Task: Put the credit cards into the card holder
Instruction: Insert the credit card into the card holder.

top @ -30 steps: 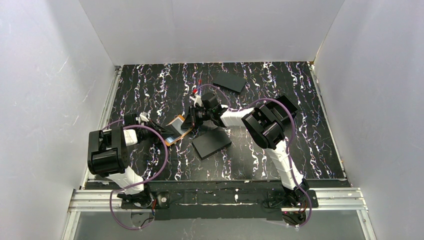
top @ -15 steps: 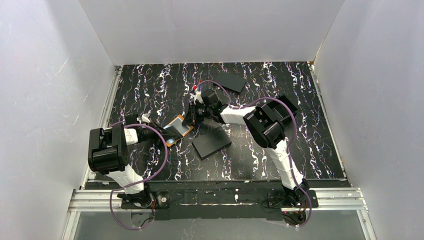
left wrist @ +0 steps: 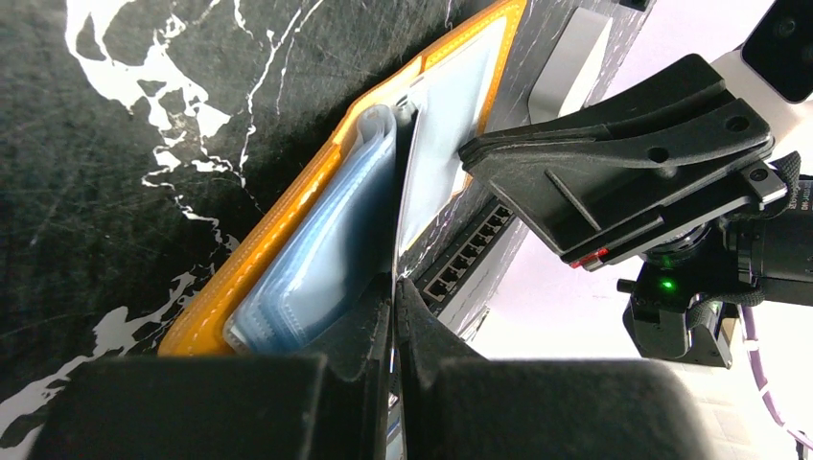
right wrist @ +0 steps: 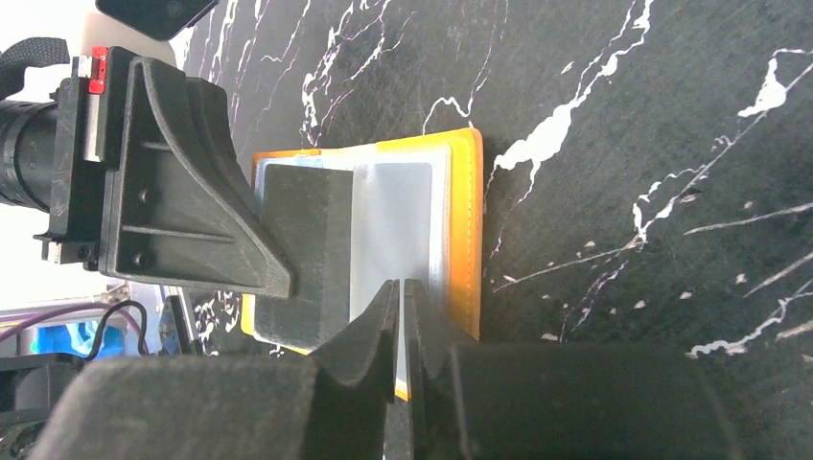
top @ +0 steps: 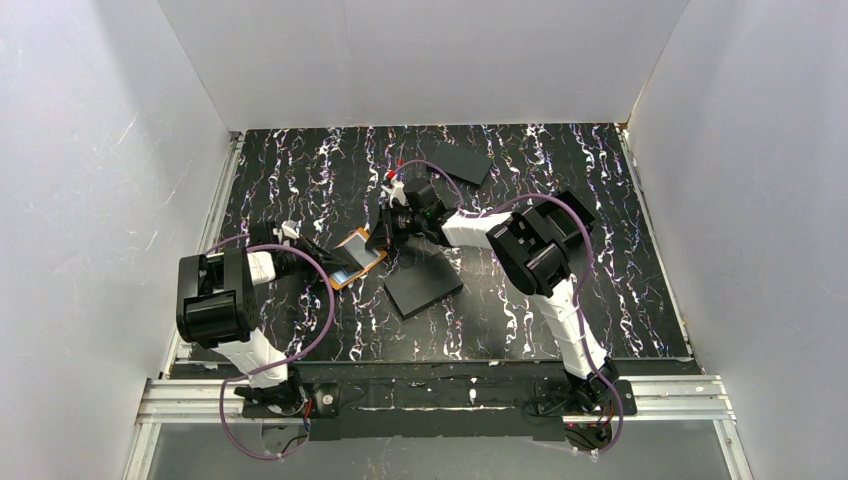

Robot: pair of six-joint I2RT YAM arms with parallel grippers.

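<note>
The orange card holder (top: 366, 252) lies open on the marble table between both arms, its pale blue-grey pocket leaves (left wrist: 326, 240) facing up. My left gripper (top: 325, 252) is shut on a thin credit card (left wrist: 404, 192) that stands on edge over the holder's fold. From the right, my right gripper (top: 384, 238) reaches the holder's far leaf. In the right wrist view its jaws (right wrist: 401, 287) are nearly together, pinching a pale leaf at the holder's orange edge (right wrist: 466, 211). The left gripper's finger (right wrist: 307, 251) covers the holder's other half there.
A flat black rectangle (top: 423, 288) lies just right of the holder, under the right forearm. Another black rectangle (top: 458, 162) rests at the back of the table. White walls close in the table on three sides.
The holder and both grippers are in about the same place. The dark card over the holder now lies a little flatter. Both grips look unchanged.
</note>
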